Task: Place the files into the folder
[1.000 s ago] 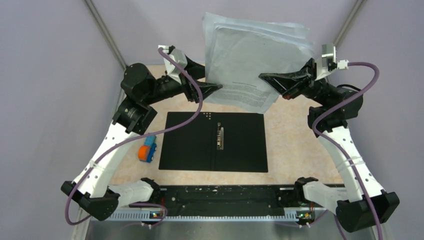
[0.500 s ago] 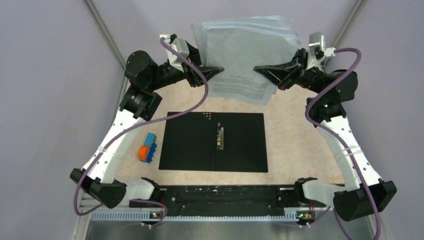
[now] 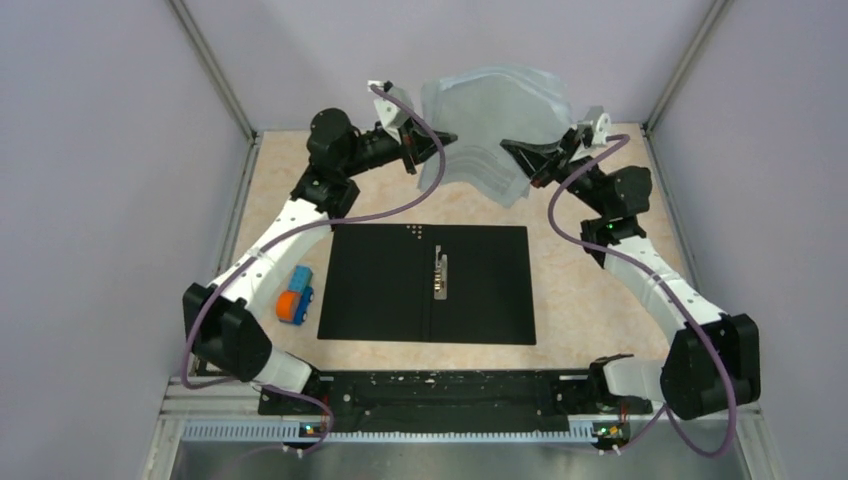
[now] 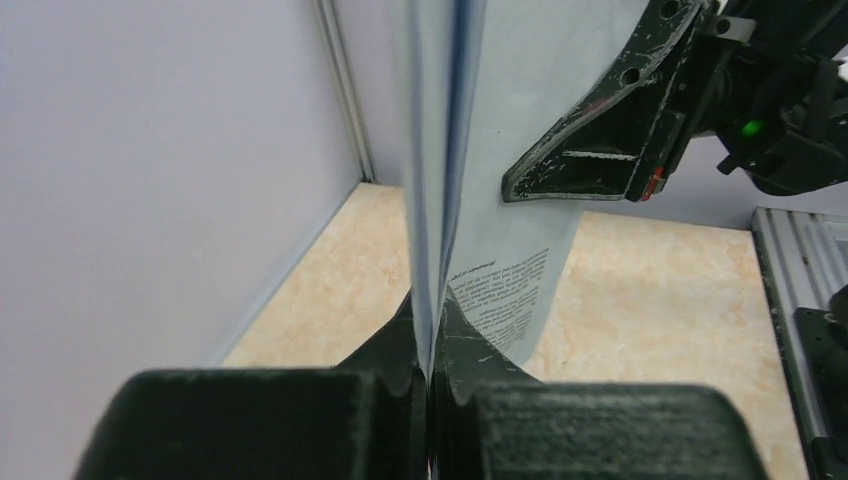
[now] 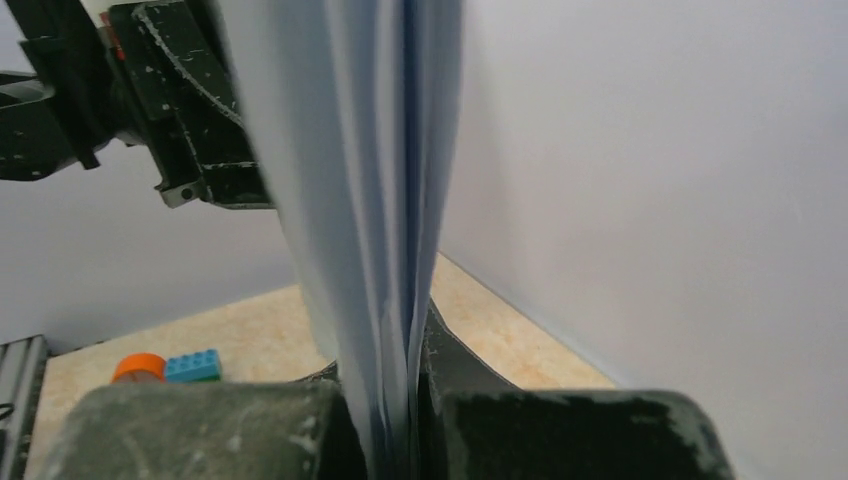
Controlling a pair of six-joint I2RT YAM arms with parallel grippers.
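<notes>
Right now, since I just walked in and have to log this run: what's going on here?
Both arms are holding the files up in the air between them at the far side of the table. The left claw is shut on one edge and the right claw on the opposite edge, and the sheets bow between them. The folder lies open and flat below, black inside up, with its metal clip bare. Nothing is in it yet. A small orange-and-blue toy sits to its left.
</notes>
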